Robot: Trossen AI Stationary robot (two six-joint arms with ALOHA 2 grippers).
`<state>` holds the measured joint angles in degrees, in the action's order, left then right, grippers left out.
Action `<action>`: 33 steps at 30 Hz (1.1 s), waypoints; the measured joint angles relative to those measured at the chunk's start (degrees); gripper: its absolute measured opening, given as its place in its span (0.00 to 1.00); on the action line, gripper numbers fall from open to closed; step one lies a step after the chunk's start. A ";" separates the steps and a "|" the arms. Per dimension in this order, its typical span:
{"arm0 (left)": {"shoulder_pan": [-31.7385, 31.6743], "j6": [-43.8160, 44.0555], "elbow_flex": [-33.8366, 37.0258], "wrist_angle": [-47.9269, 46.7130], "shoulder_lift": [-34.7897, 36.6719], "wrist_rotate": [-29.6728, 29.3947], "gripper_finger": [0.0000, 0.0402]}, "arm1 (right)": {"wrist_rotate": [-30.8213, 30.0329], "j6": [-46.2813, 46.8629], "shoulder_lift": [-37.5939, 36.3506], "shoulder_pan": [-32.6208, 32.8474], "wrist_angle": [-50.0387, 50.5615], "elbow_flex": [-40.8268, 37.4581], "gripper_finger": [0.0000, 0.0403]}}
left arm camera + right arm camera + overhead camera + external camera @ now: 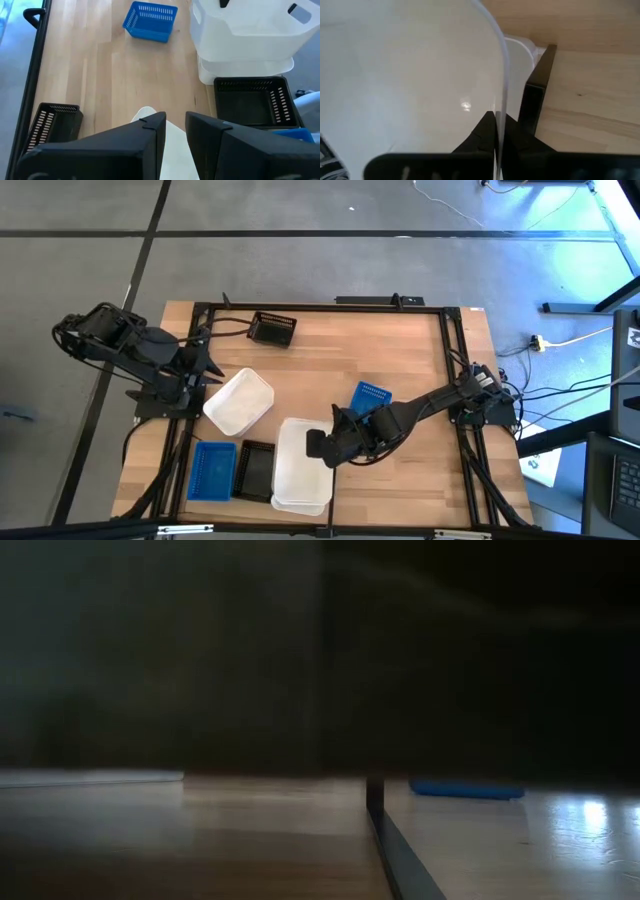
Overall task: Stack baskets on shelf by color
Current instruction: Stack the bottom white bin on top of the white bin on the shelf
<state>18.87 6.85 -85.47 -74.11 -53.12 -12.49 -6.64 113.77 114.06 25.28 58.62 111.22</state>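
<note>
From above, the right gripper [322,446] is pinched on the right rim of a white basket [297,452] stacked at the shelf's [400,480] front edge. At the right wrist (close range) its fingers [482,135] clamp that thin wall. At the left wrist, the left gripper [174,131], fingers parted, hovers over another white basket [150,114].

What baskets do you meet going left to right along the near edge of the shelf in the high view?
Blue basket → black basket → white basket stack, whose right rim the right gripper is pinching.
</note>
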 joint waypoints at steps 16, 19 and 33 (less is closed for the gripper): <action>0.02 -1.42 0.00 -0.01 0.00 0.00 0.16 | 1.98 -0.04 0.28 0.00 -0.05 0.00 0.00; 0.00 -1.40 0.00 -0.02 0.00 0.00 0.16 | 3.39 0.01 0.28 0.00 -1.06 -0.01 0.00; 0.01 -1.36 0.00 -0.07 0.01 0.00 0.16 | 6.48 -0.04 1.34 0.11 -1.84 -0.02 0.00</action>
<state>18.89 5.50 -85.47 -74.17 -53.11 -12.49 -0.15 113.72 115.40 25.39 56.79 111.20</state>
